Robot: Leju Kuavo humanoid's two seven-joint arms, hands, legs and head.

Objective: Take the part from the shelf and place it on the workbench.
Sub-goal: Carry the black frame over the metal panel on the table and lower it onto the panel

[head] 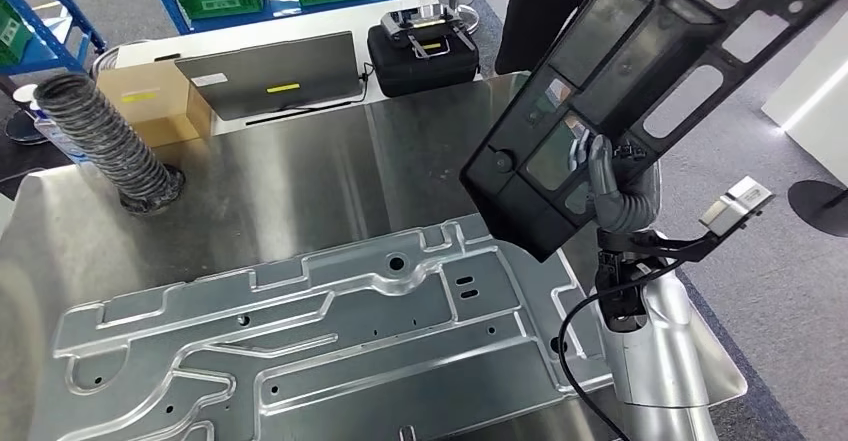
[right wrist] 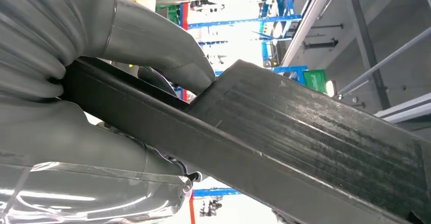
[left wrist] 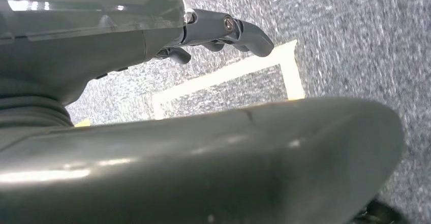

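At two o'clock in the head view, we record our right hand (head: 608, 183) grasping the black part (head: 640, 71), tilted above the workbench (head: 330, 176). Left wrist: left hand (left wrist: 223, 31) empty, fingers loosely curled. Right wrist: thumb (right wrist: 162, 51) presses the part's edge.

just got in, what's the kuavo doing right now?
Its right hand grips a large black plastic part, holding it tilted in the air above the right end of the steel workbench; the thumb and fingers clamp the part's edge. The part is not set down yet. A silver stamped panel already lies on the bench. The left hand hangs over the floor, holding nothing. A person stands behind the bench.
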